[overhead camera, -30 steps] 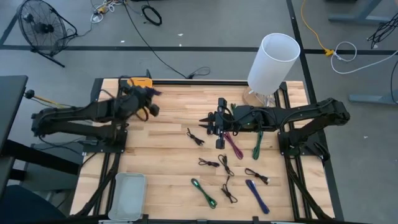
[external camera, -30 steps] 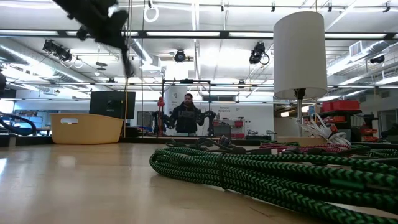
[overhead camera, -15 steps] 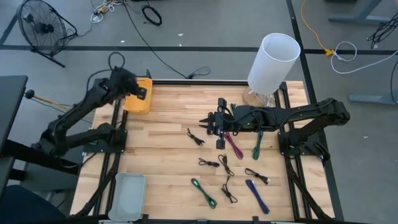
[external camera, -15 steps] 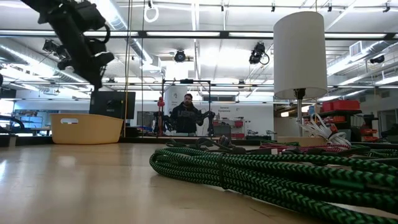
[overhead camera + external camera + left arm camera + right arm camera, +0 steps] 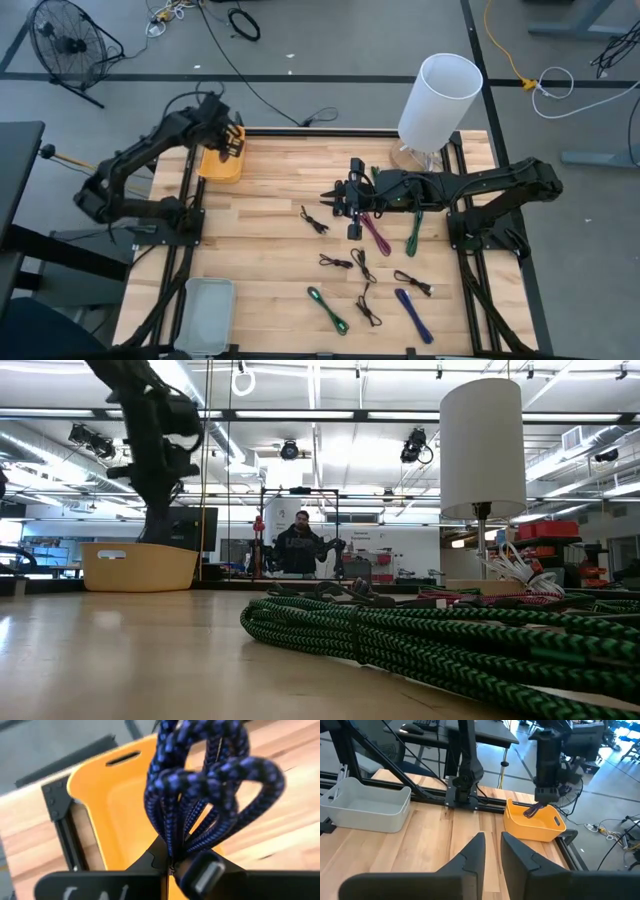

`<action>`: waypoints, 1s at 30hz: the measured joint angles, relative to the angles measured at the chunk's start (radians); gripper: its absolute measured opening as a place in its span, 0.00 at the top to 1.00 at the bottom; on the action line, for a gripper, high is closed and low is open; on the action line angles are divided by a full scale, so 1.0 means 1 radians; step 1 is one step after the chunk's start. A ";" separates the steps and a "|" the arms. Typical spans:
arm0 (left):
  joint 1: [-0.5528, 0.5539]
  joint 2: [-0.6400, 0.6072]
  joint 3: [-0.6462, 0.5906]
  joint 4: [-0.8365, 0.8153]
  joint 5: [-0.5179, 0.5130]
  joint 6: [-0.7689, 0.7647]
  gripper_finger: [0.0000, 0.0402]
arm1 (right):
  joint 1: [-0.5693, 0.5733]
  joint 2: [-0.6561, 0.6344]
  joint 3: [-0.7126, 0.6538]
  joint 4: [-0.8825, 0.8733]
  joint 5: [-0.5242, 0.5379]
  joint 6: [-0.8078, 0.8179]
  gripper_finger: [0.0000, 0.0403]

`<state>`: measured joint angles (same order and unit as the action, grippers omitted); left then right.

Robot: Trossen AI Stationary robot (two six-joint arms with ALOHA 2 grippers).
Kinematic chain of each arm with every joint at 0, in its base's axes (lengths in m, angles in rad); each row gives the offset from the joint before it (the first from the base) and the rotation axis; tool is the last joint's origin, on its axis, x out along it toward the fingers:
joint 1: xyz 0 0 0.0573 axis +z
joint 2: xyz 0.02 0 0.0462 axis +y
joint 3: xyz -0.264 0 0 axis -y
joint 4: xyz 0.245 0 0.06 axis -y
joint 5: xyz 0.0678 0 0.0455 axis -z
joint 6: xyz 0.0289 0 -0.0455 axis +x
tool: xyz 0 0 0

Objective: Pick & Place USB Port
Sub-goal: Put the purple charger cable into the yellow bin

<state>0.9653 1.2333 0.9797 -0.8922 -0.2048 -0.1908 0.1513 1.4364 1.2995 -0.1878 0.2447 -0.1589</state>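
My left gripper [image 5: 228,140] is shut on a coiled blue braided USB cable [image 5: 200,785] and holds it over the orange bin [image 5: 221,170] at the table's far left corner. The right wrist view shows the cable [image 5: 535,809] dangling just above the bin [image 5: 535,826]. My right gripper [image 5: 492,847] hovers above the middle of the table [image 5: 330,195]. Its fingers stand a narrow gap apart with nothing between them. More cables lie on the wood near it: green [image 5: 328,308], blue [image 5: 413,312], magenta [image 5: 375,232] and several black ones. My left gripper pinches the bundled strands of the blue cable [image 5: 172,845] between its two fingers, close to a silver plug [image 5: 207,875]. The fingers slant steeply down from above. The loops stick out beyond the fingertips, lifted clear above the inside of the orange bin [image 5: 115,805].
A white lamp [image 5: 440,95] stands at the far right of the table. A grey tray [image 5: 205,312] sits at the near left corner. A green cable [image 5: 400,635] fills the foreground of the low view. A person stands in the room beyond the table.
My left gripper has swung with the blue cable toward the table's far edge and come over the orange bin. It has tipped from nearly level to pointing steeply down and has sunk a little. The cable stays in its hold.
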 joint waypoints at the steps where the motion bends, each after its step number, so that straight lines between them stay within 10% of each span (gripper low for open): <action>1: 0.001 0.021 0.005 -0.006 -0.004 -0.001 0.93 | 0.000 0.000 0.000 0.000 0.000 0.000 0.85; 30: 0.058 0.356 0.148 -0.155 -0.062 -0.023 0.93 | 0.001 0.000 0.000 -0.018 -0.001 0.012 0.85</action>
<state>1.0237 1.5897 1.1275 -1.0476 -0.2666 -0.2134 0.1524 1.4364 1.2995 -0.2054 0.2432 -0.1472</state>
